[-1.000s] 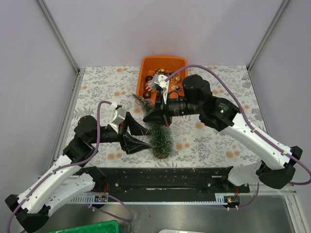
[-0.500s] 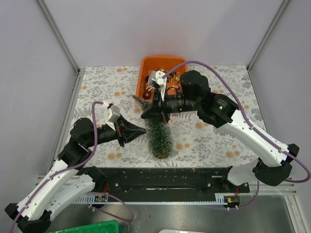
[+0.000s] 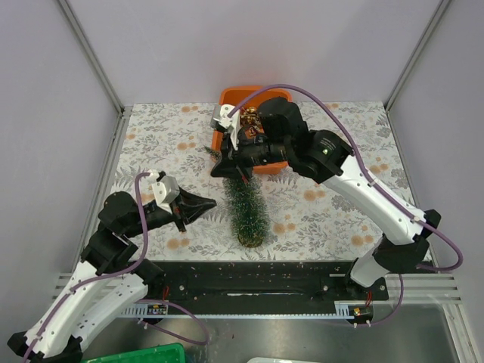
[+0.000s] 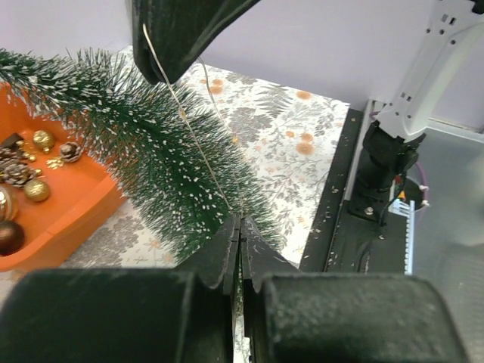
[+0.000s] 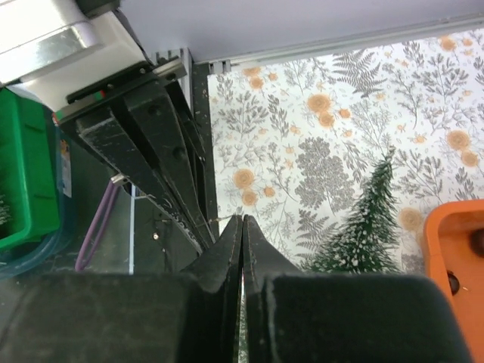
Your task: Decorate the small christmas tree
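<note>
Top external view: the small christmas tree (image 3: 247, 208) is seen with its base toward the arms and its tip toward the orange tray (image 3: 231, 91). The left gripper (image 3: 212, 203) is placed beside its middle, the right gripper (image 3: 218, 169) at its tip. Only in the two wrist views is a thin gold wire (image 4: 189, 128) made out, apparently stretched over the tree and pinched in both closed grippers.

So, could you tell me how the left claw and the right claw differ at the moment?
The left claw sits low, left of the tree's lower half; the right claw reaches over the treetop beside the orange tray. The left claw points right, the right claw left. Both are shut, with a thin wire stretched between their tips.
</note>
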